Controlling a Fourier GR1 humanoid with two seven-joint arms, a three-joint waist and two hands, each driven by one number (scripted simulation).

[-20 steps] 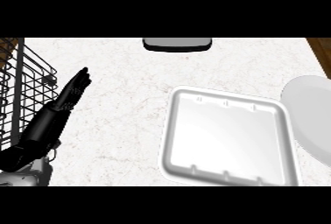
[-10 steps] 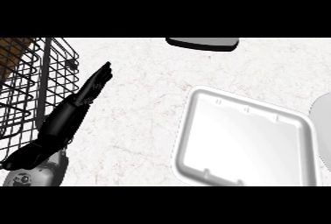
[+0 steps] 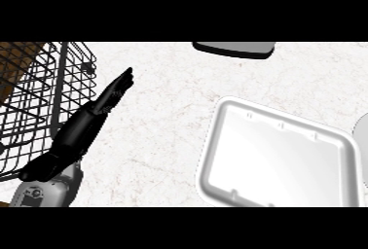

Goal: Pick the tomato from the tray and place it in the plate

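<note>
A white tray (image 3: 277,156) lies on the counter at the right, its inside bare; no tomato shows in it or anywhere in view. Only a sliver of the white plate (image 3: 361,131) shows at the right edge. My left hand (image 3: 97,114) stretches up the left side of the counter with its fingers straight, beside the wire basket and well left of the tray, holding nothing. My right hand is out of view.
A black wire basket (image 3: 43,97) fills the left edge, right next to my left hand. A dark-rimmed grey object (image 3: 235,48) is cut off by the top edge. White marbled counter (image 3: 165,121) lies between hand and tray.
The view has swung left: tray and plate slid toward the right edge, the plate nearly out of sight, and more of the wire basket shows. The left hand stays straight.
</note>
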